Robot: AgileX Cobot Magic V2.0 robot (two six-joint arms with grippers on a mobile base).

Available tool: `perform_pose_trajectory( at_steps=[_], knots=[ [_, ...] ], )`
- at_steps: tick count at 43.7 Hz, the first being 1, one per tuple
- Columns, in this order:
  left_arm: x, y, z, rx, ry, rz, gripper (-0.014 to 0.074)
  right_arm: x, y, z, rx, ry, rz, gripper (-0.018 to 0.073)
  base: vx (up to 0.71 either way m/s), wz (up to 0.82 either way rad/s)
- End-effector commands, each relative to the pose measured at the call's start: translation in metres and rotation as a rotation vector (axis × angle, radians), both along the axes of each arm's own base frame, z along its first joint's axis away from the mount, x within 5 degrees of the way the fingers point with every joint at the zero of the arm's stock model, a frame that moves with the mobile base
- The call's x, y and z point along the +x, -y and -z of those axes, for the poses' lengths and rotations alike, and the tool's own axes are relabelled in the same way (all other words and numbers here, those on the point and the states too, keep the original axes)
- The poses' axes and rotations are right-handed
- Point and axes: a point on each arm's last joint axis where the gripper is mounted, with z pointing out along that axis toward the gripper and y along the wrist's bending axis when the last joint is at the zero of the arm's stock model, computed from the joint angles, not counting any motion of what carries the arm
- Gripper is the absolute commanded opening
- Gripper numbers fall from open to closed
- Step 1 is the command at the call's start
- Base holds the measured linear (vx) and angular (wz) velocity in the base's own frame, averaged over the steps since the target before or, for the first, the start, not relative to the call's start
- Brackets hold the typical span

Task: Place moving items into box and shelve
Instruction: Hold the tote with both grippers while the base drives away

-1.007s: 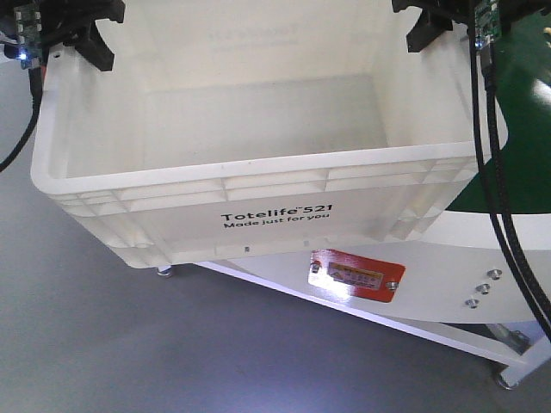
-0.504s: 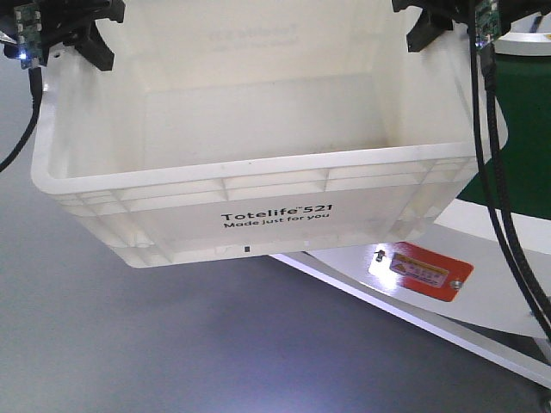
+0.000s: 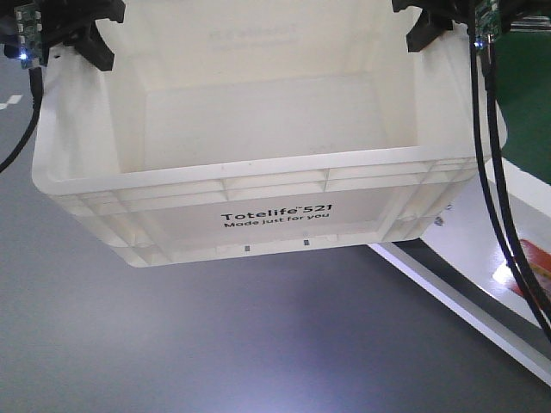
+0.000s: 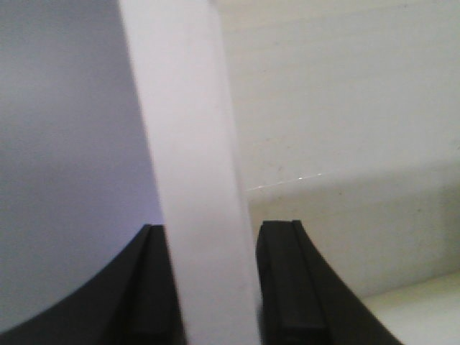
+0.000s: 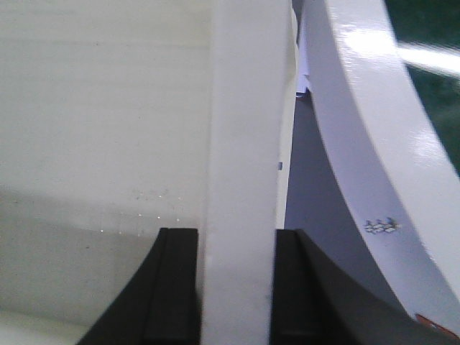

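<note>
Hanging over the grey floor, the white box fills the middle of the frame. The left gripper, at upper left, clamps one side wall. The right gripper, at upper right, clamps the opposite wall. A white table edge lies at lower right.

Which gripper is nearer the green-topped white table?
Right. The right gripper clamps the wall of the box that faces the table, which lies just beyond it. The left gripper clamps the opposite wall, with the whole box between it and the table.
</note>
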Motion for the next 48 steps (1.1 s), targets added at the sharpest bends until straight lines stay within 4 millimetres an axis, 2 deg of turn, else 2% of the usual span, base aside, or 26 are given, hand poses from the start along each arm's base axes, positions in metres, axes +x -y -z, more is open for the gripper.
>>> perform_pose_trajectory(
  at_steps=[1,14,15,48],
  knots=[
    [-0.0091,-0.0005,-0.0323,-0.044,0.163,0.001,-0.0006,-0.0351,-0.0147,-0.0495,0.185,0.119,-0.131,-0.0003,-0.17,0.67],
    [-0.0091,-0.0005,-0.0323,-0.044,0.163,0.001,-0.0006,-0.0351,-0.0147,-0.0495,0.185,0.119,-0.131,-0.0003,-0.18,0.68],
    [-0.0134,0.0018,-0.0365,-0.053,0.173,0.010,-0.0006,-0.0369,-0.0134,-0.0520,0.183,0.131,-0.128,-0.0003,-0.17,0.67],
    [-0.0110,-0.0010,-0.0353,-0.041,0.179,-0.001,-0.0006,-0.0366,-0.0161,-0.0527,0.214,0.131,-0.137,-0.0003,-0.06,0.35]
  ],
)
